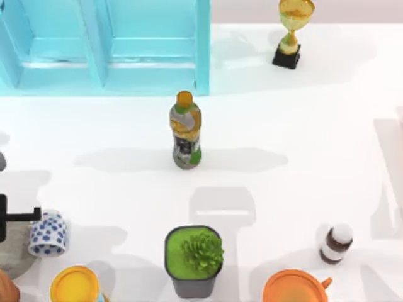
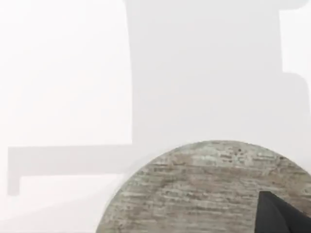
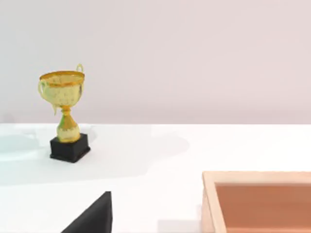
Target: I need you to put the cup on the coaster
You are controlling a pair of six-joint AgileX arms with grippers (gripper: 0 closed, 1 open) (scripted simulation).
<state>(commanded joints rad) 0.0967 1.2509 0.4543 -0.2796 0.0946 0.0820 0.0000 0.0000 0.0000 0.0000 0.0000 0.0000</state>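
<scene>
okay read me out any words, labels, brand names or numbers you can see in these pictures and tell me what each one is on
No text can be read anywhere.
Bottle: it has a printed label with a dark panel, but the print is too blurred to read.
Small brown jar: a pale band, no legible print.
Cup: blue dots only, no letters.
Trophy: nothing legible on its black base.

place: rendered tabletop | evidence: flat white table (image 1: 302, 126), blank wall, scattered props
</scene>
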